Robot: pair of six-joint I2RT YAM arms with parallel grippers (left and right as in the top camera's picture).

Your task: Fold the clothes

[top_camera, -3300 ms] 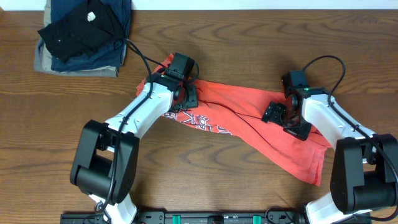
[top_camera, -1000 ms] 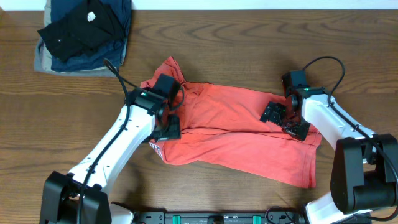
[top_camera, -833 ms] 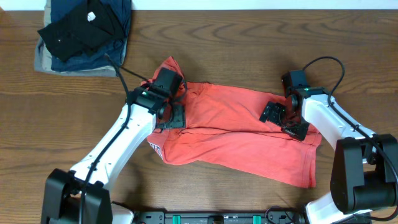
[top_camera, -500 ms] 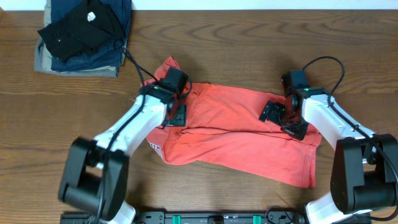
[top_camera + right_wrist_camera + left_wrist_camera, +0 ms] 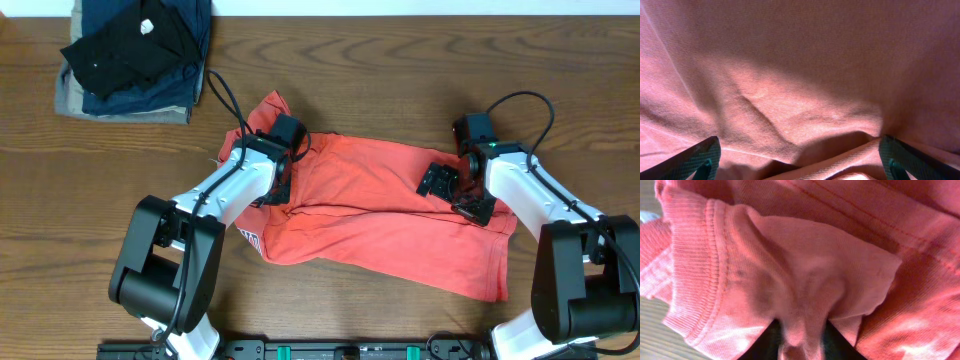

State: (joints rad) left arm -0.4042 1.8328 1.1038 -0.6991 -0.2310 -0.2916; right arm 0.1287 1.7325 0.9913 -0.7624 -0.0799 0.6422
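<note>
The clothes, an orange-red T-shirt (image 5: 380, 215), lie folded lengthwise across the middle of the table, a bit of print showing at the lower left edge. My left gripper (image 5: 283, 180) sits at the shirt's left end near the ribbed collar (image 5: 715, 270). In the left wrist view a bunch of shirt fabric (image 5: 805, 265) is pinched between its dark fingers (image 5: 765, 342). My right gripper (image 5: 455, 190) rests over the shirt's right end. It stands wide open above the cloth (image 5: 790, 75), its fingertips (image 5: 700, 157) far apart with a raised fold between them.
A stack of folded black, navy and khaki garments (image 5: 135, 55) sits at the back left corner of the wooden table (image 5: 400, 60). Black cables loop over both arms. A sleeve tip (image 5: 270, 100) pokes out behind the left gripper.
My left gripper moved slightly left and toward the front at the shirt's left end and closed on a bunch of fabric. The right gripper stayed put and open.
</note>
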